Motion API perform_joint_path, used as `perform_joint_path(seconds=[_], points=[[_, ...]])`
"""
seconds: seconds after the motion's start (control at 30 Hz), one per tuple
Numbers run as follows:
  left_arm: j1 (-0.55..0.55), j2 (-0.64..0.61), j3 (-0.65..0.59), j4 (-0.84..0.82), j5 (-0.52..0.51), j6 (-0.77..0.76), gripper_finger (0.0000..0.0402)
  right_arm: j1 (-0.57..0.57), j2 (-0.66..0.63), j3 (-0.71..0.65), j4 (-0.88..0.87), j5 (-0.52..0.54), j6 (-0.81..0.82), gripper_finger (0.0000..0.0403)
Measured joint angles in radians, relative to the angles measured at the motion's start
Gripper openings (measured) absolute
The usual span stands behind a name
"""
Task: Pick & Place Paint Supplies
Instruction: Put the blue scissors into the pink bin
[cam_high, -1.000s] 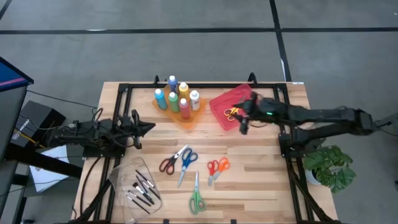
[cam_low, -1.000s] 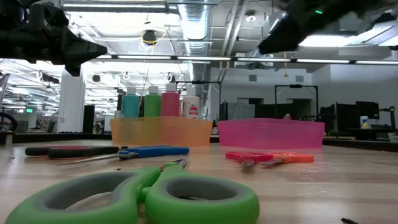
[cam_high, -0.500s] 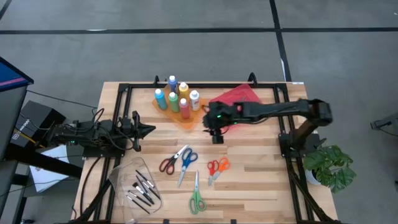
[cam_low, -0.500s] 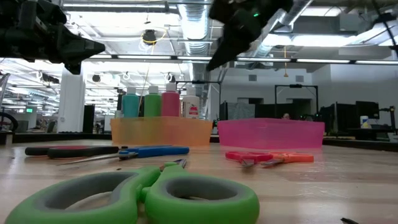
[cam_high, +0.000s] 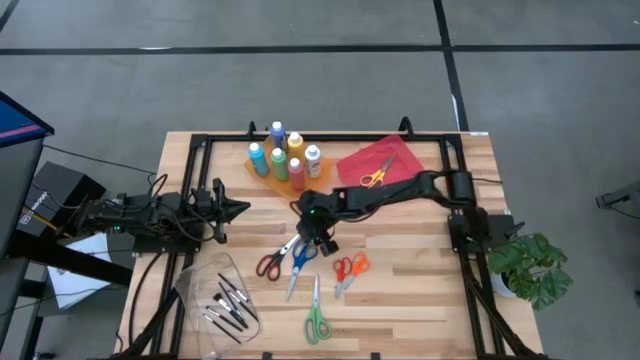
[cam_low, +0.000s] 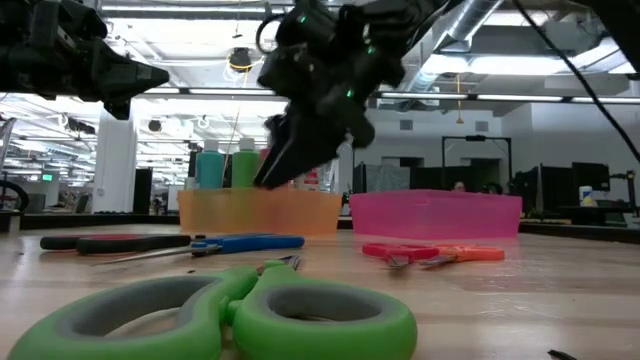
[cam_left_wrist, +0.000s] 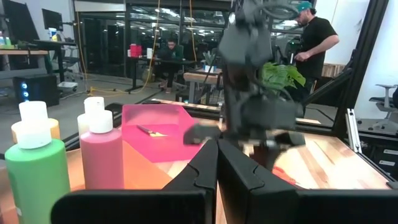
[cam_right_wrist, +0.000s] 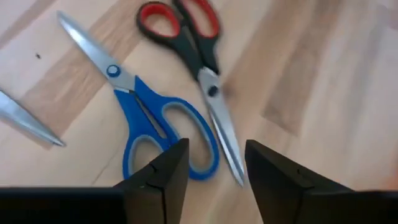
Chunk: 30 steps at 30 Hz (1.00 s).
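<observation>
Scissors-strewn wooden table (cam_high: 420, 290), grey floor (cam_high: 300, 80) around.

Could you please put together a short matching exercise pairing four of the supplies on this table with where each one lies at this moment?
Things:
1. Blue-handled scissors
2. Yellow-handled scissors
3. Brushes
4. Green-handled scissors

Places:
A. in the clear tray
B. in the red tray
C. bare wood at the near table edge
D. just under the right pincer, beside the red-and-black scissors

Pairs: 1-D, 2-B, 3-A, 4-C
</observation>
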<state>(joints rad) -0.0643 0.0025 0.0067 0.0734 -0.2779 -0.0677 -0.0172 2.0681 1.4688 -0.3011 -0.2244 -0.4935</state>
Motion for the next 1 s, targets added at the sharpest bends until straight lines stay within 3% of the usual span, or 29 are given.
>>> perform_joint_path(seconds=[0.33, 1.0], points=[[0.000, 0.002, 0.000, 0.001, 0.001, 0.000, 0.0001, 0.009, 0.132, 0.036, 0.075, -0.100, -0.090, 0.0115], [0.000, 0.042, 0.000, 0.000, 0.002, 0.000, 0.0001, -0.012, 0.189, 0.039, 0.075, -0.131, -0.013, 0.0112]])
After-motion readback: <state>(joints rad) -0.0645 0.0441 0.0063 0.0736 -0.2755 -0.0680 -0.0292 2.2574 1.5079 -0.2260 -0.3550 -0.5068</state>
